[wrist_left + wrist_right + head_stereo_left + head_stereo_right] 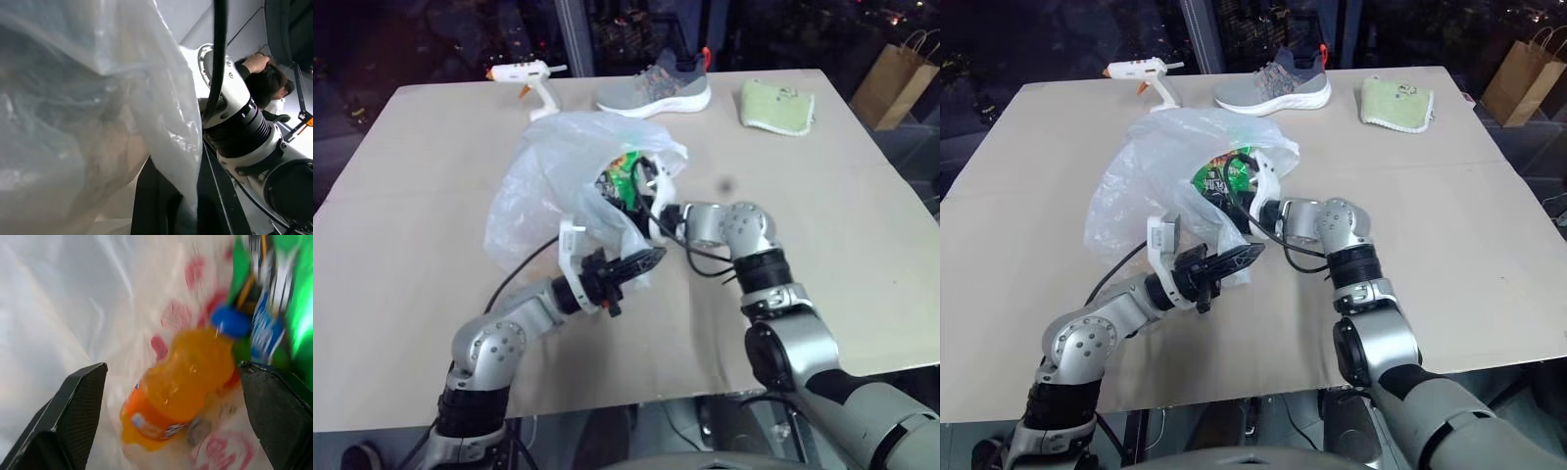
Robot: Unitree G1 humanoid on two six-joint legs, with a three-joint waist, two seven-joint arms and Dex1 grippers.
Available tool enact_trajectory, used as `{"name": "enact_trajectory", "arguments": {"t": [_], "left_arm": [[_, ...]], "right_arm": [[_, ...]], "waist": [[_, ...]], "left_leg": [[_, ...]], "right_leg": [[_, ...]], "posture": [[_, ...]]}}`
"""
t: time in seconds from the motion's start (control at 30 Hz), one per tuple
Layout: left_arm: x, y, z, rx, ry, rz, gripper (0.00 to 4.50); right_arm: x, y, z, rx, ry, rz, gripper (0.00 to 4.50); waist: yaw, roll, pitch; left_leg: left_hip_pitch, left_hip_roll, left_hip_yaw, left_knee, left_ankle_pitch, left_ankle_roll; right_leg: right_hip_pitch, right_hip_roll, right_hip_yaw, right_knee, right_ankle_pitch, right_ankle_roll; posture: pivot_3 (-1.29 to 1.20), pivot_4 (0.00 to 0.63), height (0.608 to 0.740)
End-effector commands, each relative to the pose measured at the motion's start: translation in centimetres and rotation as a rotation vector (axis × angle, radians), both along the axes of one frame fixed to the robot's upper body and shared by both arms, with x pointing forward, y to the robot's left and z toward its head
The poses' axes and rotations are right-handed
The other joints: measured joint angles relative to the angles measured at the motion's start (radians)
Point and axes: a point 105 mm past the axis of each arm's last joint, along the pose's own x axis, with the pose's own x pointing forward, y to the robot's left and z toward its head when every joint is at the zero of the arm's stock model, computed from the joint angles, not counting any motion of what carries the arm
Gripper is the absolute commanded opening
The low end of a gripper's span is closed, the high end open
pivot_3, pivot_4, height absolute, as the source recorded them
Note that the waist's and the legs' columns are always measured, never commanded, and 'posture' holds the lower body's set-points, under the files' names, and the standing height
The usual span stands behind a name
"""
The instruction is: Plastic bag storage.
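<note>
The plastic bag (548,186), crinkly translucent white film with red printing inside, lies bunched in the middle of the table with its mouth facing me. My left gripper (641,262) is shut on the bag's near edge, and the film runs down between its black fingers (156,205). My right gripper (171,367) reaches into the bag's mouth (631,191) and stands open. Between its spread fingers lies an orange soda bottle (181,382) with a blue cap, touching neither finger. A shiny green packet (619,176) sits beside the bottle in the bag.
Along the table's far edge lie a white glue gun (530,78), a grey shoe (656,90) and a pale green cloth (777,106). A brown paper bag (898,73) stands off the table at the far right. A person (264,78) shows behind my right arm.
</note>
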Motion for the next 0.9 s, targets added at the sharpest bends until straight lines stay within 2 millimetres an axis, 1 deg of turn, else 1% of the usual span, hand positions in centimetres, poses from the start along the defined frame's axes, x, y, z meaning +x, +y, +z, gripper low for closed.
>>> {"name": "enact_trajectory", "arguments": {"t": [0.03,0.1,0.13,0.17,0.2,0.27,0.33,0.4,0.43,0.53,0.63,0.73,0.83,0.9], "left_arm": [[-0.1,0.6,1.3,-0.030,-0.052,0.035,0.00],[-0.2,1.1,1.7,-0.051,-0.055,0.066,0.00],[-0.3,1.2,1.8,-0.054,-0.055,0.072,0.00],[-0.4,1.2,1.8,-0.055,-0.054,0.076,0.00],[-0.5,1.2,1.7,-0.052,-0.052,0.077,0.00],[-0.7,1.2,1.7,-0.048,-0.049,0.080,0.00],[-0.9,1.1,1.7,-0.047,-0.048,0.082,0.00],[-1.0,1.0,1.7,-0.047,-0.048,0.082,0.00],[-1.1,1.0,1.7,-0.047,-0.048,0.082,0.00],[-1.1,0.9,1.7,-0.046,-0.049,0.085,0.00],[-1.1,0.9,1.8,-0.044,-0.050,0.092,0.00],[-1.3,0.8,1.9,-0.041,-0.052,0.092,0.00],[-1.4,0.8,1.8,-0.036,-0.052,0.094,0.00],[-1.5,0.9,1.8,-0.034,-0.051,0.096,0.00]], "right_arm": [[0.5,-2.0,1.3,-0.023,-0.185,0.014,4.39],[1.5,-6.1,0.9,-0.124,-0.332,0.002,4.39],[1.6,-7.6,0.9,-0.163,-0.393,0.011,4.39],[1.7,-8.4,1.0,-0.185,-0.431,0.022,4.39],[2.0,-9.6,1.7,-0.209,-0.522,0.017,4.39],[3.6,-11.8,2.9,-0.266,-0.634,-0.053,4.39],[5.3,-13.0,3.8,-0.325,-0.726,-0.140,4.39],[6.5,-13.0,4.3,-0.382,-0.801,-0.202,4.39],[6.8,-12.4,4.4,-0.393,-0.832,-0.202,4.39],[7.0,-9.5,4.8,-0.371,-0.890,-0.171,4.39],[7.6,-7.7,5.0,-0.398,-0.940,-0.213,4.39],[7.9,-6.5,5.1,-0.374,-0.931,-0.256,4.39],[8.3,-5.9,5.6,-0.370,-0.942,-0.317,4.39],[8.4,-5.8,5.6,-0.362,-0.929,-0.336,3.87]], "waist": [[0.001,0.000,0.000],[0.004,0.000,0.000],[0.006,0.000,0.000],[0.008,0.000,0.000],[0.008,0.000,0.000],[0.004,0.000,0.000],[-0.005,0.000,0.000],[-0.009,-0.001,0.000],[-0.009,-0.001,0.000],[-0.009,-0.001,0.000],[-0.004,-0.001,0.000],[0.004,-0.001,0.000],[0.007,-0.001,0.000],[0.008,-0.001,0.000]], "left_leg": [[0.000,0.000,0.000,0.000,0.000,0.000],[0.000,0.000,0.000,0.000,0.000,0.000],[0.000,0.000,0.000,0.000,0.000,0.000],[0.000,0.000,0.000,0.000,0.000,0.000],[-0.001,0.000,0.000,0.000,0.000,0.000],[0.000,0.000,0.001,0.000,0.000,0.000],[0.001,0.000,0.002,0.000,0.000,0.000],[0.003,0.001,0.004,-0.001,0.000,0.000],[0.004,0.001,0.004,-0.001,0.000,0.000],[0.005,0.001,0.006,-0.002,0.000,0.000],[0.005,0.001,0.008,-0.002,0.000,0.000],[0.004,0.000,0.007,-0.001,0.000,-0.001],[0.003,0.000,0.006,-0.001,0.000,-0.001],[0.003,0.000,0.005,-0.002,0.000,-0.001]], "right_leg": [[0.000,0.000,0.000,0.000,0.000,0.000],[0.000,0.000,0.000,-0.001,0.000,0.000],[0.000,0.000,0.000,-0.001,0.000,0.000],[0.000,-0.001,0.000,-0.001,0.000,0.000],[0.000,-0.001,0.000,-0.002,0.000,0.000],[0.000,-0.001,0.000,-0.002,0.000,0.000],[0.000,0.000,0.002,-0.001,0.000,0.000],[0.000,0.001,0.004,0.000,0.000,0.000],[0.000,0.001,0.005,0.001,0.000,0.000],[0.001,0.001,0.006,0.001,0.000,0.000],[0.000,0.001,0.008,0.001,0.000,0.000],[0.000,-0.001,0.007,0.000,0.000,0.000],[0.000,-0.001,0.007,0.000,0.000,0.000],[0.000,-0.001,0.006,-0.001,0.000,0.000]], "posture": [[0.00,0.150,0.740],[0.00,0.150,0.740],[0.00,0.150,0.740],[0.00,0.150,0.740],[0.00,0.150,0.740],[0.00,0.150,0.740],[0.00,0.150,0.740],[0.00,0.150,0.740],[0.00,0.150,0.740],[0.00,0.150,0.740],[0.00,0.150,0.740],[0.00,0.150,0.740],[0.00,0.150,0.740],[0.00,0.150,0.740]]}}
